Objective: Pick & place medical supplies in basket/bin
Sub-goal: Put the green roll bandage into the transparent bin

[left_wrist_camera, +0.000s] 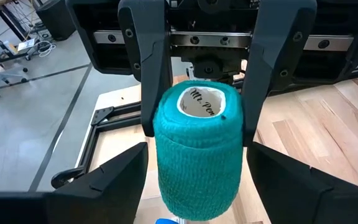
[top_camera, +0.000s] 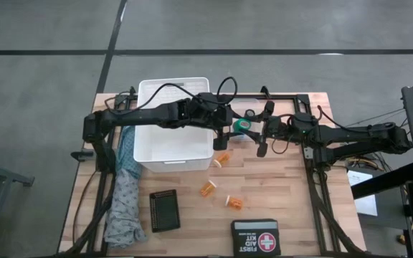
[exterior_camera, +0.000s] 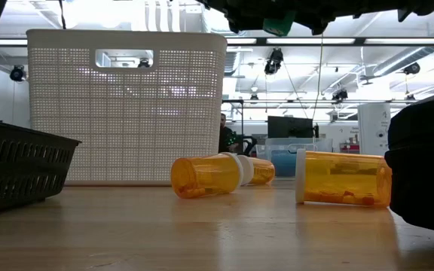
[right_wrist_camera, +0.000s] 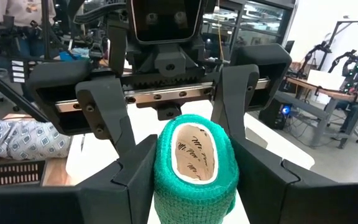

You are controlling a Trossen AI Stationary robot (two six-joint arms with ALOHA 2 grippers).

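A teal-green bandage roll (top_camera: 244, 127) with a white core is held in the air between my two grippers, right of the white slotted basket (top_camera: 146, 147). My right gripper (top_camera: 261, 136) is shut on it. My left gripper (top_camera: 224, 133) is open, and its fingers (left_wrist_camera: 114, 180) stand on either side of the roll (left_wrist_camera: 197, 155) with a narrow gap. Three orange pill bottles (top_camera: 222, 159) (top_camera: 207, 188) (top_camera: 234, 202) lie on their sides on the table. The patterned cloth (top_camera: 124, 197) lies along the table's left edge. My right gripper (right_wrist_camera: 194, 180) pinches the roll's cloth side wall (right_wrist_camera: 166, 180) between its two fingers (right_wrist_camera: 129, 171), coming level from the table's right. The roll is lifted clear of the table (exterior_camera: 277, 26) and stands nearly upright, with its open core end (right_wrist_camera: 194, 152) facing up.
A small clear tub (exterior_camera: 285, 159) sits below the grippers. A black slotted tray (top_camera: 164, 210) and the black FIRST AID KIT case (top_camera: 254, 236) lie near the table's front edge. In the low view, two bottles (exterior_camera: 209, 175) (exterior_camera: 343, 178) lie in front of the basket (exterior_camera: 126, 105).
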